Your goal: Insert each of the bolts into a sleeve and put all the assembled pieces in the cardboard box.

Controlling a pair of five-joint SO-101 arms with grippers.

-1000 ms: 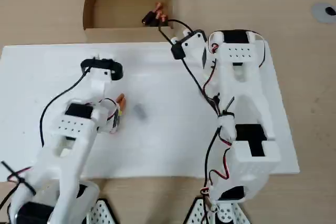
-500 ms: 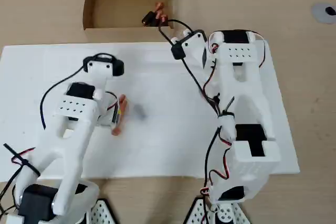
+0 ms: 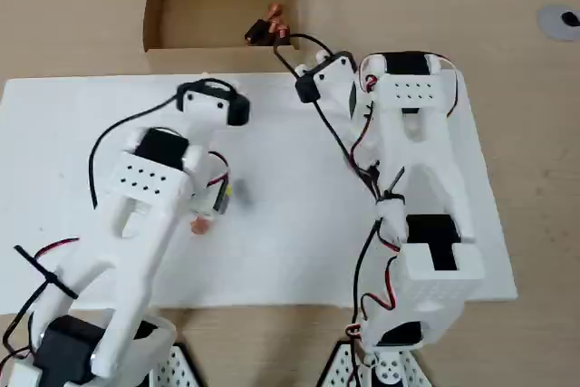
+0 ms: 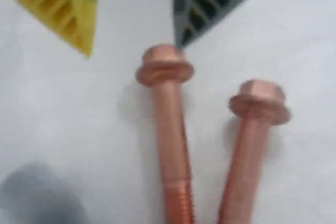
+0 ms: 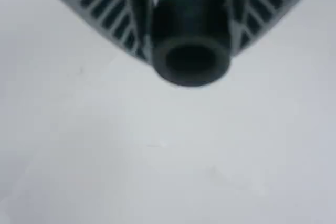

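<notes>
Two copper bolts lie side by side on the white board [image 4: 294, 19], one [image 4: 169, 129] with its flanged head just under my left gripper [image 4: 132, 46], the other [image 4: 251, 145] beside it. That gripper is open, its yellow finger [image 4: 63, 9] and dark finger [image 4: 210, 3] standing either side of the first bolt's head. In the high view the left arm [image 3: 149, 188] covers the bolts except one copper end [image 3: 198, 224]. My right gripper [image 5: 191, 51] is shut on a black sleeve [image 5: 191, 61], hollow end showing, above the board. The cardboard box [image 3: 168, 6] holds assembled pieces [image 3: 267, 29].
A dark blurred shape [image 4: 37, 198] lies on the board near the bolts' threaded ends. The right arm [image 3: 417, 151] stands over the board's right side. Black cables [image 3: 317, 115] trail from the wrist cameras. A grey disc [image 3: 557, 20] sits on the wooden table at the far right.
The left arm has swung right and toward the box, now covering most of the bolts but not the grey spot beside them. The right arm has kept still.
</notes>
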